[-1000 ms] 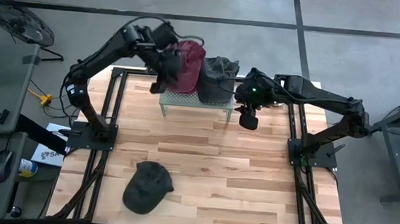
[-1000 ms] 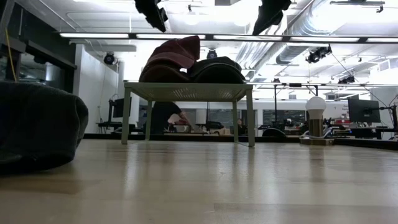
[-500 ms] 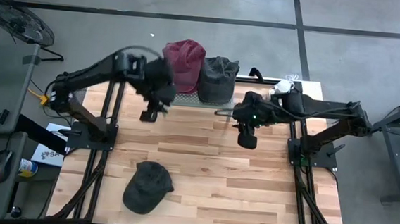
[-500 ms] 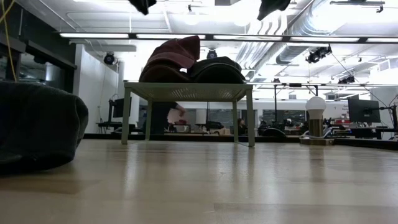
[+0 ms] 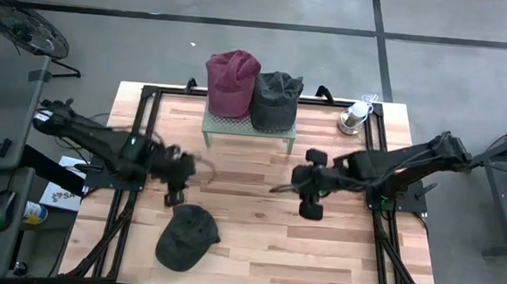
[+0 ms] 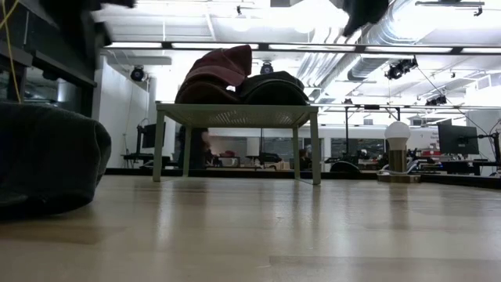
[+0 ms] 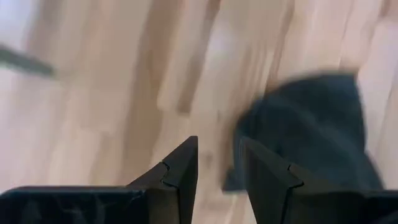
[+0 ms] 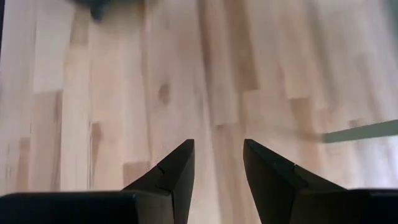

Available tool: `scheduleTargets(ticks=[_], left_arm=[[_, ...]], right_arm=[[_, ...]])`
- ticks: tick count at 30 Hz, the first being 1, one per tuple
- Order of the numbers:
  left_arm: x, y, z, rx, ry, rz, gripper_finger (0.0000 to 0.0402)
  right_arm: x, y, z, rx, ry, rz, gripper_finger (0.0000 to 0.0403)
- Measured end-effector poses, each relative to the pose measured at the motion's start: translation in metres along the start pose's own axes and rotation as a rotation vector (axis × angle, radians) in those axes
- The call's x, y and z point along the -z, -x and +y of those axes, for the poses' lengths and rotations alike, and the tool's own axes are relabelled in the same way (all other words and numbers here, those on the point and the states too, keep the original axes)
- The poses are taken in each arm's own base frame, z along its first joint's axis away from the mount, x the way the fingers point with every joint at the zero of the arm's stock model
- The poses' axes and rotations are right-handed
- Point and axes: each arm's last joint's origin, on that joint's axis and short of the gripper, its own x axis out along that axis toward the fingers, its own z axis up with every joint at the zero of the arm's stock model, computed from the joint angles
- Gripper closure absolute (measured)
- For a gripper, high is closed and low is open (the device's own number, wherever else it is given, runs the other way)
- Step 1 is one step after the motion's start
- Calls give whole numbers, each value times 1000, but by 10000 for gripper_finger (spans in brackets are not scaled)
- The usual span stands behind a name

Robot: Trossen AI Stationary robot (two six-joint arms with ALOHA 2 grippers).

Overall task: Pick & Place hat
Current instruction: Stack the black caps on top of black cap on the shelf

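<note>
1. near the front of the wooden tabletop (image 5: 257,223), lying flat and free: dark hat (image 5: 186,237), seen as a dark mound at the low view's left edge (image 6: 47,160).
2. just behind that hat, well above the boards: left tool (image 5: 176,193), fingers (image 7: 180,168) slightly parted, grasping nothing; hat's edge just beyond the tips (image 7: 311,130).
3. right of centre, well apart from the hat: right tool (image 5: 310,206), fingers (image 8: 177,168) parted, released, bare boards beyond.
4. at the back, on a small raised stand (image 5: 247,131): maroon hat (image 5: 232,82) touching another dark hat (image 5: 275,99).
5. by the back right corner: small white lamp (image 5: 353,119).
</note>
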Motion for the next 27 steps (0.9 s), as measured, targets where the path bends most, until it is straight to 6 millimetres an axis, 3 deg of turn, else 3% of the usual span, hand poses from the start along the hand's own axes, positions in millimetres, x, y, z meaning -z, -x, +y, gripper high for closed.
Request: scheduleTargets(ticks=[6,12,20,27], left_arm=[[37,-15,-21,-66,64,-1,284],[53,-27,-38,24,105,-57,284],[69,-44,-32,-20,96,-3,280],[75,-51,-28,-39,90,20,202]], right_arm=[[29,-34,18,-63,-23,21,272],[49,-56,30,-114,-36,-7,272],[65,-70,39,-168,-57,-44,272],[74,-73,45,-186,-65,-33,272]])
